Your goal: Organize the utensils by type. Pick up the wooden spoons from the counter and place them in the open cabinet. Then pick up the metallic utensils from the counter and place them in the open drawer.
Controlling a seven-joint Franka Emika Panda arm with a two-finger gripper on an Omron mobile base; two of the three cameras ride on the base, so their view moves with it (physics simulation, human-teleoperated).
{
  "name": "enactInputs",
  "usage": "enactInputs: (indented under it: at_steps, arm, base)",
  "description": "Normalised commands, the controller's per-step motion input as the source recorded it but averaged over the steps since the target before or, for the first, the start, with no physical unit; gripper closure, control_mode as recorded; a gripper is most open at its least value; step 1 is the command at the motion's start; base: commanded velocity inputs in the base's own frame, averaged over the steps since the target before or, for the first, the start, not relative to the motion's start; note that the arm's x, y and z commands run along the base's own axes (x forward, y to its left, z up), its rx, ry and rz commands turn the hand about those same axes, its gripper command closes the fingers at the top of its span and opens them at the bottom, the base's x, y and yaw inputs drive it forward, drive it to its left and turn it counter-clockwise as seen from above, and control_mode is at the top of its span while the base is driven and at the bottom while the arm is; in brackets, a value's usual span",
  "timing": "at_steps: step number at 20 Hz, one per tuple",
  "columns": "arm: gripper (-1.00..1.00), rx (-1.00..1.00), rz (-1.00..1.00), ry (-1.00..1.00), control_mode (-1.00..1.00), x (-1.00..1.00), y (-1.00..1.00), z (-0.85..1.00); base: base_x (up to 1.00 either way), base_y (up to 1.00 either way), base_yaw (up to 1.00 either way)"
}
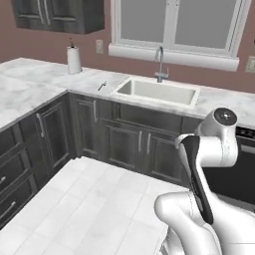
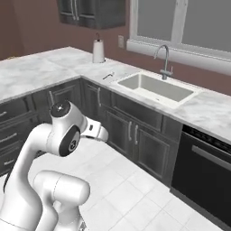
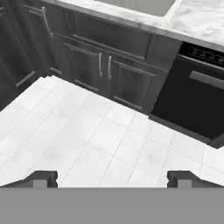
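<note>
The fingers (image 3: pixel 112 178) stand spread wide with nothing between them, their two dark tips rising at the bottom of the hand view over bare white floor tiles (image 3: pixel 87 131). Beyond them run dark base cabinets (image 3: pixel 105 65) and, to the right, a black dishwasher (image 3: pixel 197 105). The arm (image 1: pixel 209 164) is folded up close over its base, well apart from the bench (image 1: pixel 40 84), a white marble top that wraps round the left corner and carries the sink (image 1: pixel 157 92) under the window. On the bench just left of the sink lies one small slim thing (image 1: pixel 102 85), probably one of the utensils, though it is too small to tell which; the wooden spoons cannot be made out from here. A paper towel roll (image 1: pixel 74 60) stands farther left by the wall, under a dark wall cabinet (image 1: pixel 60 15) whose doors look shut. The step in hand seems to be the approach: nothing is picked up yet. To do it well, the base should close in square on the bench, and the fingers, kept spread, should come down over a spoon's handle across its length.
</note>
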Motion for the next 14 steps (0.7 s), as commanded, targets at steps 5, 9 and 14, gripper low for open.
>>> enactInputs:
  at_steps: [5,9,14]
  arm:
    - [-1.0,0.0,0.0,0.0,1.0,0.0,0.0,0.0]
    - [-1.0,0.0,0.0,0.0,1.0,0.0,0.0,0.0]
    - [-1.0,0.0,0.0,0.0,1.0,0.0,0.0,0.0]
  base:
    - [1.0,0.48,-0.43]
    - [0.97,0.53,-0.4]
    - [0.85,0.72,-0.27]
